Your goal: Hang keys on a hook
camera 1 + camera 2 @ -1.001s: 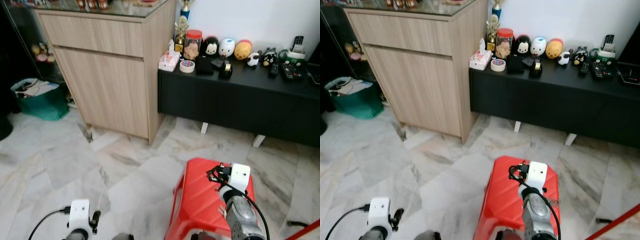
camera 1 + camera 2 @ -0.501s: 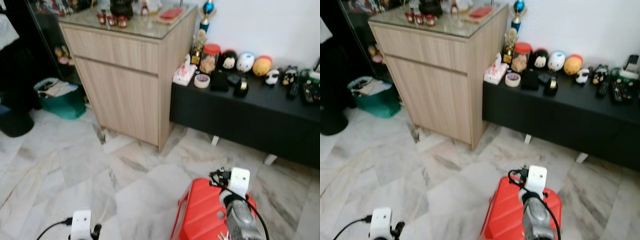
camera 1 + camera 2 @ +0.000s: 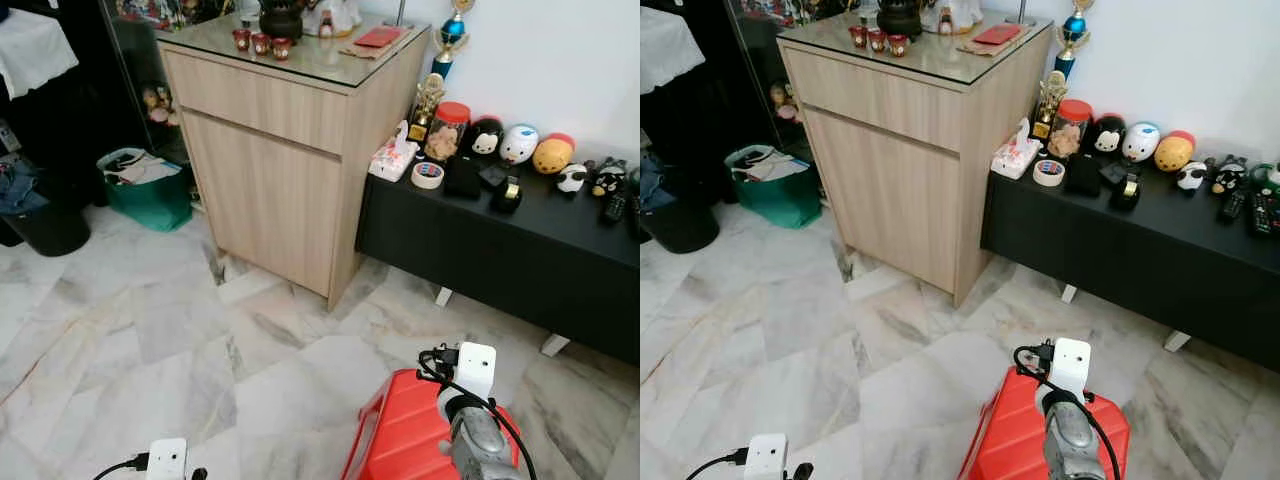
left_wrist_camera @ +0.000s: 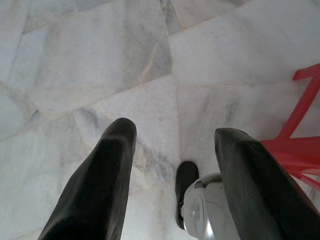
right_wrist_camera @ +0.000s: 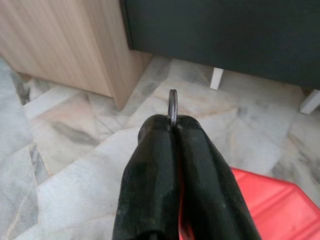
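My right gripper (image 5: 173, 122) is shut on a thin metal key ring (image 5: 172, 105), which stands upright and pokes out between the two black fingertips. In the left eye view that arm (image 3: 470, 435) is low at the bottom right, above a red stool, with its white wrist camera (image 3: 475, 368) on top. My left gripper (image 4: 175, 137) hangs low over the marble floor with its fingers (image 4: 107, 170) spread wide and nothing between them. The left wrist camera (image 3: 166, 458) shows at the bottom edge.
A red plastic stool (image 3: 400, 440) stands right under my right arm. Ahead is a tall wooden cabinet (image 3: 290, 170) with a glass top. Beside it a low black bench (image 3: 500, 240) carries toys and jars. A green bin (image 3: 150, 190) and a black bin (image 3: 45, 225) stand at the left.
The whole picture has shifted: the camera has turned left and tilted up, so the cabinet top is now in view. Both arms stay low; the right gripper still holds the ring.
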You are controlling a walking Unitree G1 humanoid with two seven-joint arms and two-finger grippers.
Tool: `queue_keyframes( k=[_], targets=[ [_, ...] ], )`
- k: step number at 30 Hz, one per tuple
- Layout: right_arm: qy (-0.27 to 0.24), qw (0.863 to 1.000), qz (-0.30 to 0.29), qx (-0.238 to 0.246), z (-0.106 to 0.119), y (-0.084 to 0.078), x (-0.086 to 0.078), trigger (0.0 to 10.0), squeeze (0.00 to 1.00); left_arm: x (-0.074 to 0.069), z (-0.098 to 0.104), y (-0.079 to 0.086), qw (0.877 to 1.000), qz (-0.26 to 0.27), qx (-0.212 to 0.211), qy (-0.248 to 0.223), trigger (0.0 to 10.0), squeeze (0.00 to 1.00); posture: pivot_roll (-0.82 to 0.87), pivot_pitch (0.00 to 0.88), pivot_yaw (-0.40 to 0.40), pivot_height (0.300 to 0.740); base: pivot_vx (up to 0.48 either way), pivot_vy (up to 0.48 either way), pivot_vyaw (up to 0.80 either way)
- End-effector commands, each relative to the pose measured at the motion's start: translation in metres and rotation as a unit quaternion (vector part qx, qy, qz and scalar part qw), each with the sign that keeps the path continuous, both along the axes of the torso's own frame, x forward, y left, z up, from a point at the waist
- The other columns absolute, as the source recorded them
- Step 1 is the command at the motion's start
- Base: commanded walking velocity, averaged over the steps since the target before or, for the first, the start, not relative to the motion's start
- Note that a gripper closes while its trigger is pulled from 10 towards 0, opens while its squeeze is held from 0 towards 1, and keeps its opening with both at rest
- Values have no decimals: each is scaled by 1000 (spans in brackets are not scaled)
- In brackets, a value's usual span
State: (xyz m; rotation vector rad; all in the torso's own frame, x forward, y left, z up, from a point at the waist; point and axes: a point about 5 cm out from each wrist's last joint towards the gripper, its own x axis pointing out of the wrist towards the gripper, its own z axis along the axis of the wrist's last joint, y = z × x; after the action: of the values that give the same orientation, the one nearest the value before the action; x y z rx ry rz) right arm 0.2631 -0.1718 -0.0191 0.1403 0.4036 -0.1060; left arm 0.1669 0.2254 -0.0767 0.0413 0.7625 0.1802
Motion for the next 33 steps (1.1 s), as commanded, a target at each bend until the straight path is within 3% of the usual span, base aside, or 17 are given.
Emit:
queue_keyframes(
  k=[1,19,33],
  targets=[
    [-2,1000,-5,1,0,-1,0,10000,0,-7,-4,-3,1000,-8,0,13,10000,0,77,0,-65,740,-259,0,0],
    [7,1000,-5,9,-2,1,-1,10000,0,-6,-4,-4,1000,-14,-2,13,10000,0,64,0,-54,740,-301,0,0],
    [14,1000,-2,18,-2,5,1,10000,0,-3,-2,-1,1000,-7,1,8,10000,0,80,0,-75,740,-313,0,-665]
  ],
)
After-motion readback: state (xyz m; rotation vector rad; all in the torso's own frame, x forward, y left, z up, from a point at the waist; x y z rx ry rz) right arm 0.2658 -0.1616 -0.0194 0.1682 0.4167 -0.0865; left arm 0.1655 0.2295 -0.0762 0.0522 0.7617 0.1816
